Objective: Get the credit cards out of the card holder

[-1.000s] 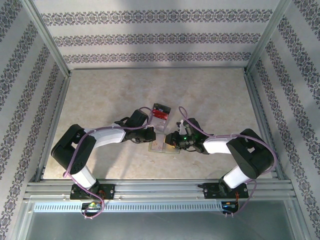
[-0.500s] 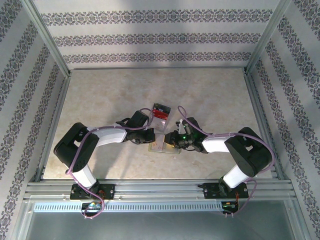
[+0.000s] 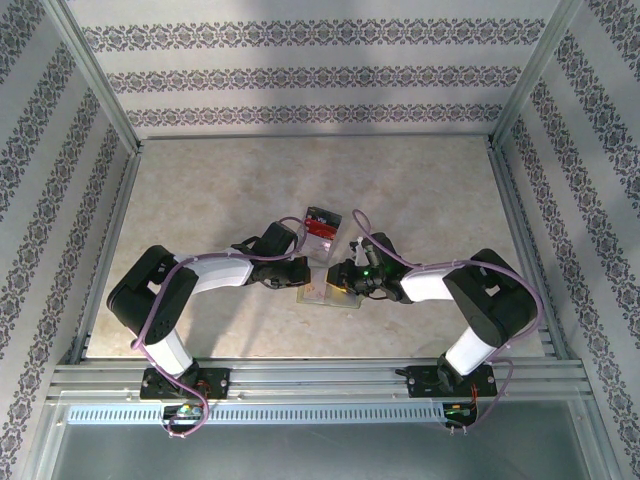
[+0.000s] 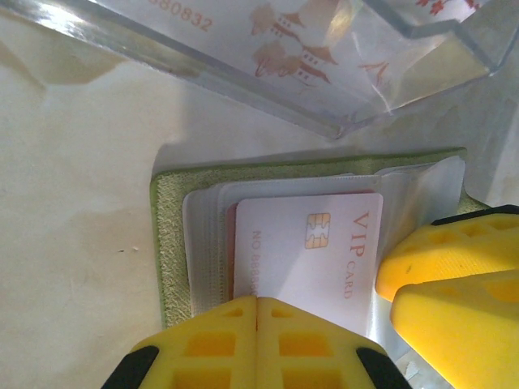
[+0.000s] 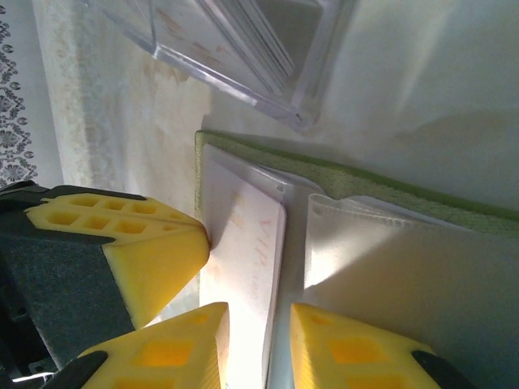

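Left claw point(image 4: 257, 304), clenched, pins the card holder point(image 4: 166, 243). Right claw point(image 5: 258, 312) straddles the VIP card point(image 4: 308, 243), grip impossible to tell. Several cards are already in the clear box.

The left arm point(image 3: 215, 275) and the right arm point(image 3: 430, 288) share white link shells between bulky black joint housings. A purple cable point(image 3: 205, 259) loops along each. Black bases point(image 3: 185, 383) sit near the lower edge of the frame. The left gripper point(image 4: 258, 301) has yellow fingers point(image 4: 207, 348) moulded with squarish pockets, black-trimmed at the roots; the right gripper point(image 5: 258, 312) matches.
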`<state>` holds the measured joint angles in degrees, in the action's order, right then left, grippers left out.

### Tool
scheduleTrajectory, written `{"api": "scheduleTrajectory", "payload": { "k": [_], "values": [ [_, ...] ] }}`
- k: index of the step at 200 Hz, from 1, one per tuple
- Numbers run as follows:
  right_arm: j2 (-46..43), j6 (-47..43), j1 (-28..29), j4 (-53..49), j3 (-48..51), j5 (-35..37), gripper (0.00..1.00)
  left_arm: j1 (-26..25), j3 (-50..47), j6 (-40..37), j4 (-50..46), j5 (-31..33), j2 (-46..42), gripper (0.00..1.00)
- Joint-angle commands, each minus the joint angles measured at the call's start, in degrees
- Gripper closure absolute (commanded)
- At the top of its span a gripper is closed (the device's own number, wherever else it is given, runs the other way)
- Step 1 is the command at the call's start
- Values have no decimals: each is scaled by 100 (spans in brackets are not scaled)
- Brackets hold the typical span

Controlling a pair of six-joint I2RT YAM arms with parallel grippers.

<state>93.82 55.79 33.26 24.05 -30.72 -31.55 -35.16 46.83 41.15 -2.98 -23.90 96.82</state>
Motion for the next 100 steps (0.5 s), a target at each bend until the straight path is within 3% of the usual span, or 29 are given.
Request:
{"api": "scheduleTrajectory", "payload": {
  "k": [1,100],
  "values": [
    [145,32,54,225,-114,58,73,18,-165,-37,-202,94,46,97],
    [-31,97,56,480,-58,-65,76,17,-172,-35,-207,102,22,97]
  ]
}}
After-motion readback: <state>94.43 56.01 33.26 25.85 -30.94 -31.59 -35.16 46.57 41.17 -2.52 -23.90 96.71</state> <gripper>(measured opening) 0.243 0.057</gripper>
